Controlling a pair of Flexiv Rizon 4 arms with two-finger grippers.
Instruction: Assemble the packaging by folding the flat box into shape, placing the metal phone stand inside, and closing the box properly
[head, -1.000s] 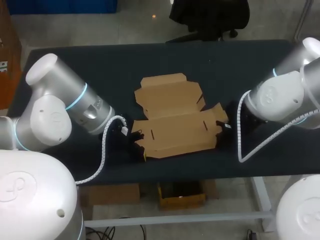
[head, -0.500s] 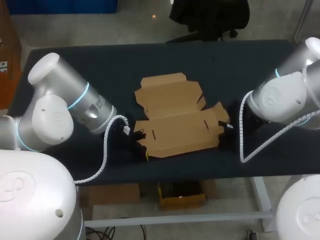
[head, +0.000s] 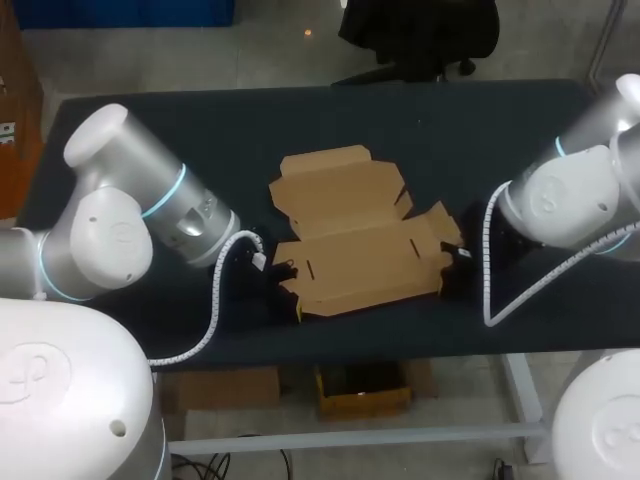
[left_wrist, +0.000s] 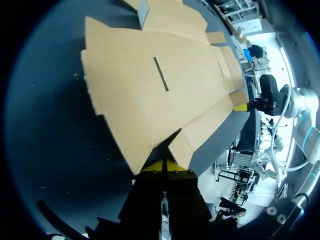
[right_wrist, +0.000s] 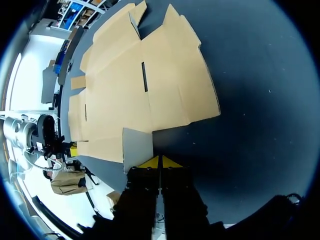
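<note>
Since a second ago the flat box (head: 350, 240) has slid a little toward the right arm, and both grippers went with it. The left gripper (left_wrist: 162, 165) has its yellow tips pressed together on the box's nearest flap. The right gripper (right_wrist: 160, 162) pinches the opposite flap, which is raised. The box lies unfolded on the dark table (head: 200, 130), between the two grippers.

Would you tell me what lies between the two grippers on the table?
The flat cardboard box, unfolded, spans the stretch from the left gripper to the right gripper; nothing else lies there, as the head view shows.
</note>
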